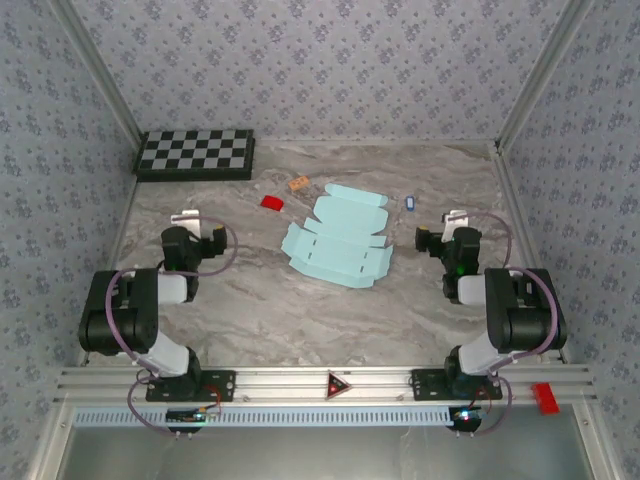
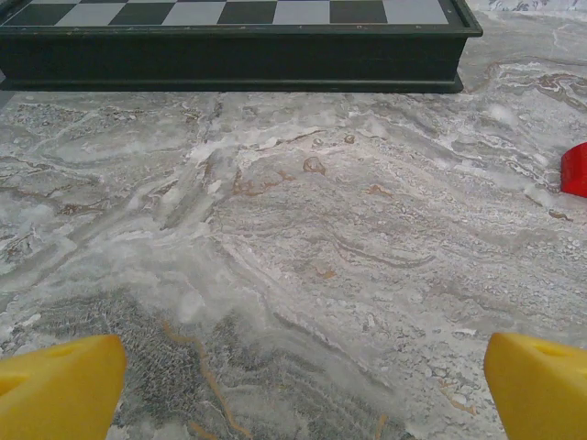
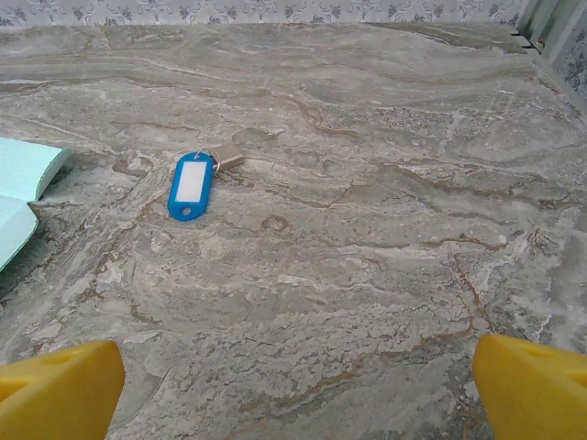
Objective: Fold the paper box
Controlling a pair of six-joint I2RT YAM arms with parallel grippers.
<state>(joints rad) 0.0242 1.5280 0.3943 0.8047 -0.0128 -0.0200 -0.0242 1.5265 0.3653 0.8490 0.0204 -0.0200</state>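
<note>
The paper box (image 1: 338,237) lies unfolded in the middle of the marble table, a pale aqua die-cut sheet with flaps and crease lines. Its right edge (image 3: 20,188) shows at the left of the right wrist view. My left gripper (image 1: 186,218) rests to the left of the sheet, well apart from it; its yellow fingertips (image 2: 60,390) stand wide apart over bare table. On the sheet's right, my right gripper (image 1: 455,220) is also open and empty, with its yellow fingertips (image 3: 532,390) spread at the frame corners.
A black-and-white checkerboard (image 1: 196,153) sits at the back left. A small red block (image 1: 272,202) and a small tan piece (image 1: 298,184) lie just left of the sheet. A blue key tag (image 3: 191,185) lies to its right. Patterned walls enclose the table.
</note>
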